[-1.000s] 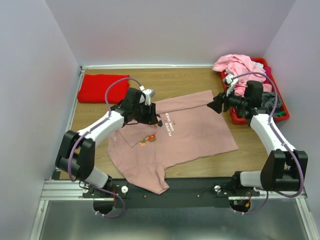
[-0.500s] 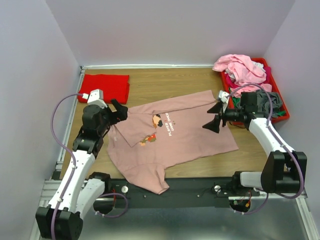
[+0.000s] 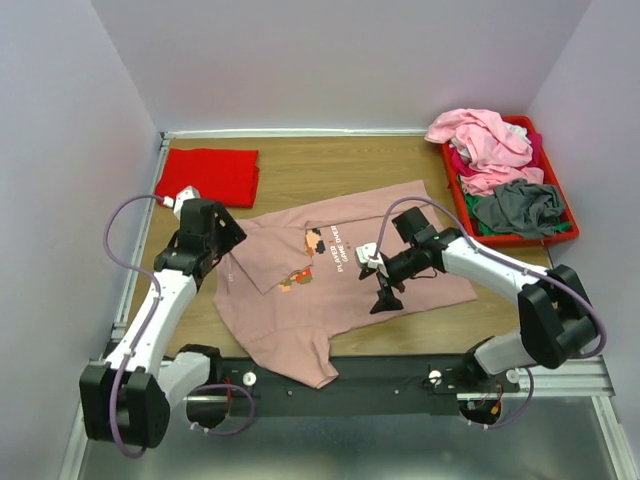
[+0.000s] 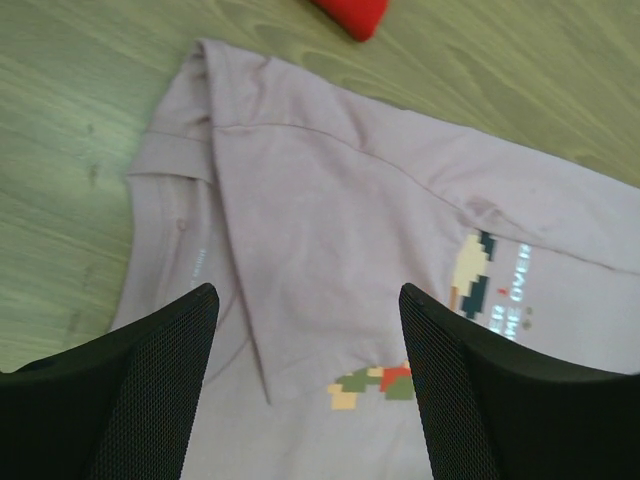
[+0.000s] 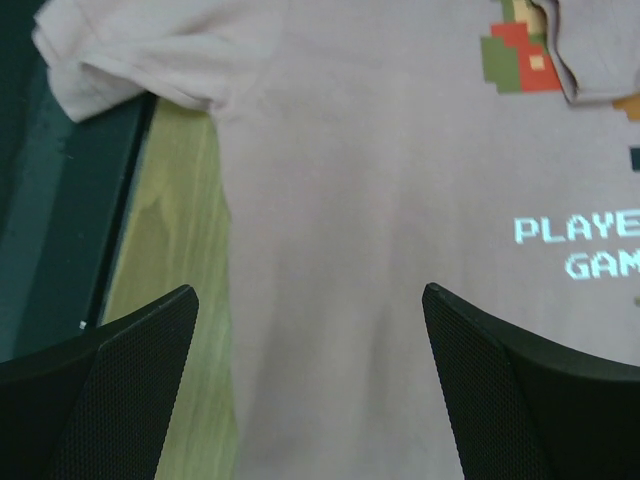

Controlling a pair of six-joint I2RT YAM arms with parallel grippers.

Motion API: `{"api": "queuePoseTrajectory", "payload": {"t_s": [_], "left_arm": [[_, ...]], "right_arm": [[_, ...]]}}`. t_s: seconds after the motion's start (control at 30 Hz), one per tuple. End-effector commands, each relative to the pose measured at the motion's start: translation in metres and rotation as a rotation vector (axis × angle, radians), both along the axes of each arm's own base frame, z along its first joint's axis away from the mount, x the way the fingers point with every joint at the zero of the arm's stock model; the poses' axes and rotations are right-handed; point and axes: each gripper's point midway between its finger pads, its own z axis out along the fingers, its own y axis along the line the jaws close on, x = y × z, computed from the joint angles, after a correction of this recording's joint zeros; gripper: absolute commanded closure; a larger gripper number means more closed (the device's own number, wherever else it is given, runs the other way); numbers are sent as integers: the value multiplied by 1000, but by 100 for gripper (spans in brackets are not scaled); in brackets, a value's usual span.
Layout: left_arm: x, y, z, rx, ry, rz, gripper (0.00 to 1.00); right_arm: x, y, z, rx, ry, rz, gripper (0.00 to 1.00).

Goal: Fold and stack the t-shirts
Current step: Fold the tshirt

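— Finished so far?

— Just one: bright red t-shirt (image 3: 208,176), folded flat at the far left corner of the counter (image 3: 340,160). Likely the base of the stack.

— In hand now?

— Dusty-pink t-shirt (image 3: 320,310), spread print-up in the middle of the counter, apart from the red one. Only partly folded: one side flap (image 4: 330,250) turned in across the chest, covering part of the pixel print (image 4: 480,280). Opposite side flat, not yet turned in. Near sleeve (image 5: 110,60) crumpled, draped past the counter's near edge onto the dark rail (image 5: 60,230).

— And the arms?

— Spread wide on both: left jaws with nothing between them, poised above the turned-in flap toward the shirt's left edge. Same for the right jaws, gaping and empty, low over the plain body of the shirt beside the lettering (image 5: 590,245). No cloth pinched on either side. No contact with the fabric yet.

— Left to do?

— Most of it, at a guess. For the pink one: second side fold, then a fold along the length, then a move across onto the red one. After that, a heap in the red bin (image 3: 552,236) at the far right: light pink t-shirt (image 3: 480,135) bunched on top, grey one (image 3: 520,208) nearer the front, more colours poking out underneath. Count of shirts in there unclear.

— Rough standing?

— Early: one down, one under way, a binful untouched.
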Motion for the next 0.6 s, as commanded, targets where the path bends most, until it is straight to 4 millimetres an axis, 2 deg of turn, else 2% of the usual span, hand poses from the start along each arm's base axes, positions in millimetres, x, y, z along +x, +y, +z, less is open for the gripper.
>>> {"api": "queuePoseTrajectory", "payload": {"t_s": [0.0, 0.03, 0.07, 0.1, 0.17, 0.2, 0.23, 0.37, 0.4, 0.43, 0.57], "left_arm": [[25, 29, -12, 159, 20, 43, 18], [33, 31, -11, 183, 17, 37, 18], [48, 33, 1, 207, -31, 31, 18], [56, 35, -7, 238, -14, 22, 18], [71, 49, -8, 291, -21, 52, 17], [73, 49, -4, 294, -34, 51, 17], [76, 58, -14, 299, -2, 85, 17], [87, 74, -28, 269, 23, 120, 23], [91, 70, -34, 245, 33, 100, 23], [92, 83, -37, 231, 38, 128, 24], [105, 86, -52, 151, 33, 96, 32]], "right_arm": [[29, -7, 7, -67, -109, -101, 0], [33, -8, 9, -70, -117, -123, 0], [42, -11, 12, -72, -132, -159, 0], [49, -13, 16, -69, -139, -191, 0], [64, -20, 24, -67, -122, -278, 0], [68, -23, 25, -65, -128, -291, 0], [71, -27, 26, -66, -125, -314, 0], [73, -31, 24, -61, -125, -329, 0], [73, -30, 24, -61, -118, -332, 0], [74, -31, 23, -63, -114, -334, 0], [74, -32, 20, -70, -109, -340, 0]]}}
